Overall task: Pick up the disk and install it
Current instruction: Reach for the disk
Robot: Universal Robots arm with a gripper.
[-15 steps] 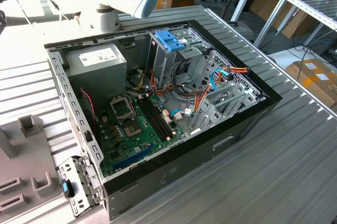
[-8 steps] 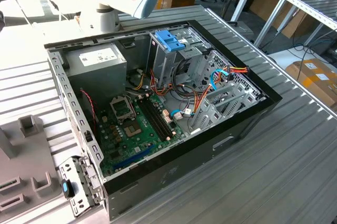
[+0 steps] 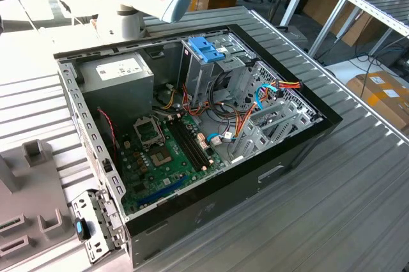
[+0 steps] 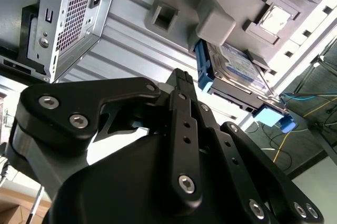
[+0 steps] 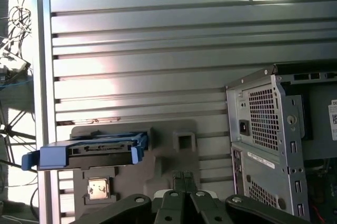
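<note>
The disk (image 5: 100, 150) is a flat drive with light-blue rails, and it stands on edge in a grey holder block (image 5: 158, 174) on the ribbed table. In the second wrist view the disk (image 4: 237, 69) shows its labelled metal face, framed by the blue rails. My gripper (image 5: 184, 175) is shut with nothing between its fingers. It hangs apart from the disk, off to the side toward the computer case. In the second wrist view the gripper (image 4: 181, 77) shows as black linkage with the fingers pressed together.
The open computer case (image 3: 192, 125) lies on the table, with a blue-handled drive cage (image 3: 208, 48) at its far side. Its perforated rear panel (image 5: 268, 124) stands close to the holder block (image 3: 32, 182). A small chip (image 5: 99, 188) sits in a recess of the block.
</note>
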